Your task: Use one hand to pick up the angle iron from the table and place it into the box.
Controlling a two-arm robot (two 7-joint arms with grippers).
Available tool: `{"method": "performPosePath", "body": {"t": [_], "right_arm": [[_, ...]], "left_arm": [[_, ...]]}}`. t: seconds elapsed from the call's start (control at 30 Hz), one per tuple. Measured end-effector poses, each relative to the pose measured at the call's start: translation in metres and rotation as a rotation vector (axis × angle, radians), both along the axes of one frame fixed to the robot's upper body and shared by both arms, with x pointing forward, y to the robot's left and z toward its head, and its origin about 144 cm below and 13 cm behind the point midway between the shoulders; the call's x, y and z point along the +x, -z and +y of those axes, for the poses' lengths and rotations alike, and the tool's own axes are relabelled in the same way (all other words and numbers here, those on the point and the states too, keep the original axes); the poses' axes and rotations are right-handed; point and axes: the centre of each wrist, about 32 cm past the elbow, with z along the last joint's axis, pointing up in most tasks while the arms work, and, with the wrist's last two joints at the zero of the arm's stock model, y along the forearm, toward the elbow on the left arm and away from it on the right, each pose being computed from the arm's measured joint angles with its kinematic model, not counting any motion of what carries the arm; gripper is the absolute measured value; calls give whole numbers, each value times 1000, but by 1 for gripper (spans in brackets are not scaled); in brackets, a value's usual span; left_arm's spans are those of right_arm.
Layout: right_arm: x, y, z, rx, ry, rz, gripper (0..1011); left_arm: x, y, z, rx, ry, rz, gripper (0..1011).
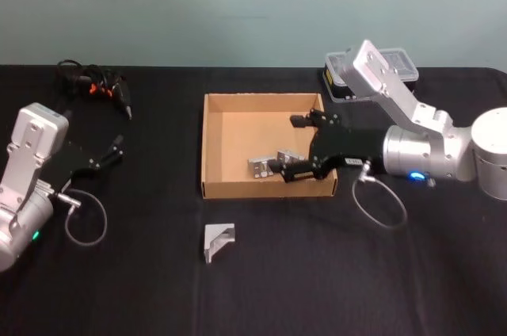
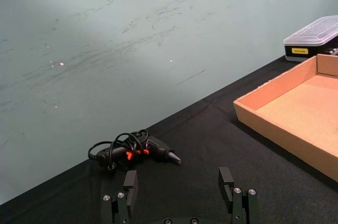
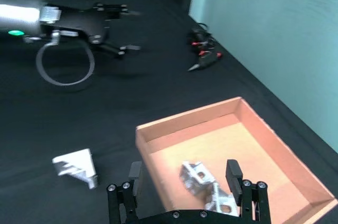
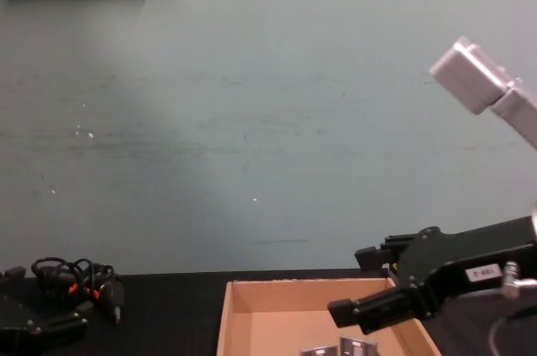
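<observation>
Head view: the tan box [image 1: 207,146] sits mid-tabletop [image 1: 317,288]. A loose angle iron [image 1: 218,242] lies on the tabletop at 6 o'clock from the box, near its front wall but apart from it. Two angle irons [image 1: 260,166] lie inside, near the front wall. The right gripper [image 1: 285,143] hangs over the box's right half, fingers apart and holding nothing, covering the near right corner. At 1 o'clock a clear-lidded case [image 1: 339,74] is partly hidden by the right arm. At 10 o'clock lies a black corded tool [image 1: 99,86]. The left gripper [image 1: 117,150] rests at 9 o'clock, well apart.

Left wrist view: the left gripper's fingers [image 2: 130,182] stand apart, empty, with the tool beyond.

Right wrist view: the boxed irons lie between the spread fingers [image 3: 233,170]; the loose iron is outside the wall.

Chest view: the right gripper reaches over the box's right side.
</observation>
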Motion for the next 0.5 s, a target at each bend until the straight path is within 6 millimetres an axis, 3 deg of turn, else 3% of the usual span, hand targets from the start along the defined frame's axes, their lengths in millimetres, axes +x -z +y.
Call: {"method": "performPosePath", "body": {"t": [0.5], "right_arm": [[-14,-1,3,-77,-243,18,1003]], "left_arm": [[0,0,0,0,0,0,1000]]}}
